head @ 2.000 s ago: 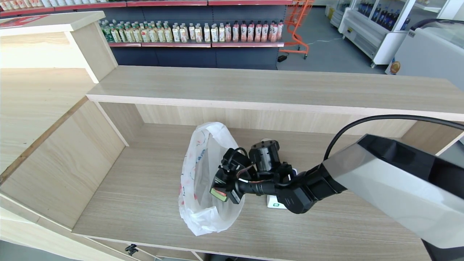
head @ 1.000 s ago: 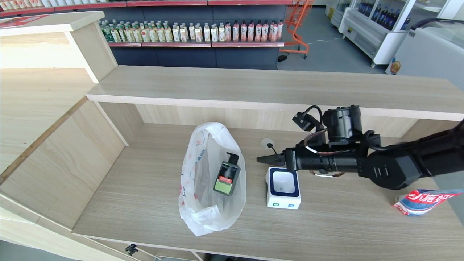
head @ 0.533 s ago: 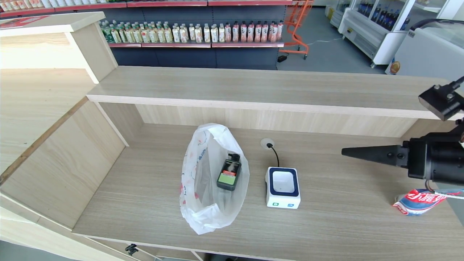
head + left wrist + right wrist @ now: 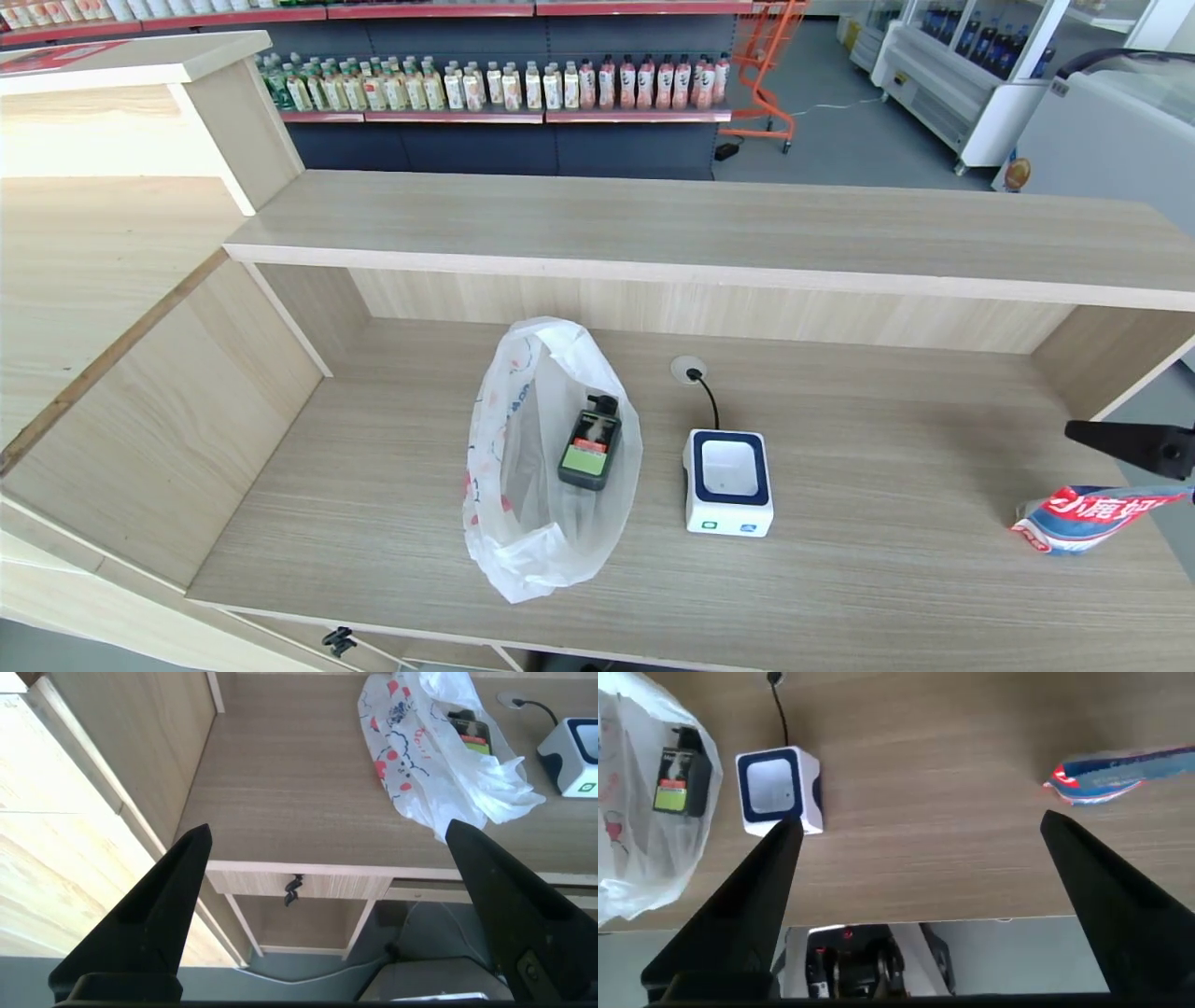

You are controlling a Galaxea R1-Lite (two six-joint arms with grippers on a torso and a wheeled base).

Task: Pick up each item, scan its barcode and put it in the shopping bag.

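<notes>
Shopping bag (image 4: pixel 523 523) is lying on the counter (image 4: pixel 373 523), one pump bottle (image 4: pixel 590 448) inside, one scanner (image 4: pixel 728 481) just beside it. Right gripper (image 4: pixel 920 826) is hovering near one snack pouch (image 4: pixel 1088 518), spread wide, empty. Left gripper (image 4: pixel 329 833) is hanging wide open, empty, off the counter's front edge.

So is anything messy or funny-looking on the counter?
Nothing is spilled or broken. The bottle lies inside the shopping bag and the scanner sits flat beside it. Only the red and blue packet is off alone at the counter's right end, not yet bagged.

Bottle (image 4: pixel 590 453) lies in shopping bag (image 4: pixel 504 532); scanner (image 4: pixel 729 484) right of it, packet (image 4: pixel 1083 519) beyond.
</notes>
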